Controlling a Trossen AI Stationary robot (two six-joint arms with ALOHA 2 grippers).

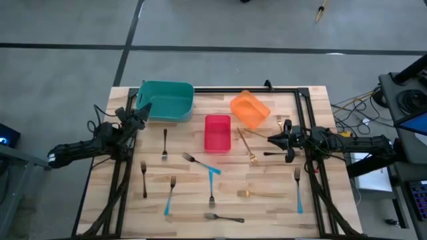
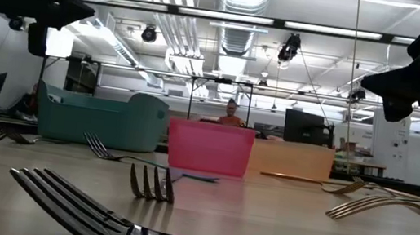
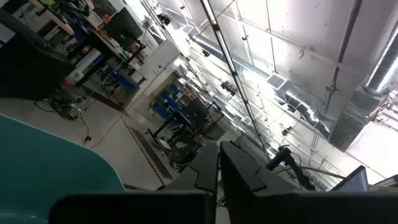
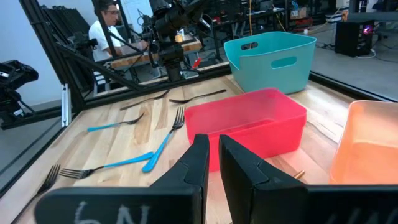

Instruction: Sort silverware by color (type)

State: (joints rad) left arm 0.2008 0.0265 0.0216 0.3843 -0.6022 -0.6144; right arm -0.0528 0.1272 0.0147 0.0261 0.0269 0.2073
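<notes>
About a dozen thin forks lie flat and scattered on the wooden table. Among them are a gold fork [image 1: 247, 145], a dark fork [image 1: 275, 154], a gold fork [image 1: 260, 194], light-blue-handled forks [image 1: 171, 197] [image 1: 297, 190] and a dark fork [image 1: 223, 217]. My right gripper [image 1: 272, 140] [image 4: 213, 163] hovers shut above the table beside the red bin, near the gold and dark forks, holding nothing. My left gripper [image 1: 141, 115] [image 3: 219, 169] is shut and raised beside the teal bin [image 3: 50, 168], tilted up toward the ceiling.
Three plastic bins stand along the far half of the table: teal [image 1: 167, 100], red [image 1: 217, 133] and orange [image 1: 250, 109]. A dark frame [image 1: 300, 100] runs along the table's far and side edges. A person [image 4: 109, 28] sits beyond the table's left edge.
</notes>
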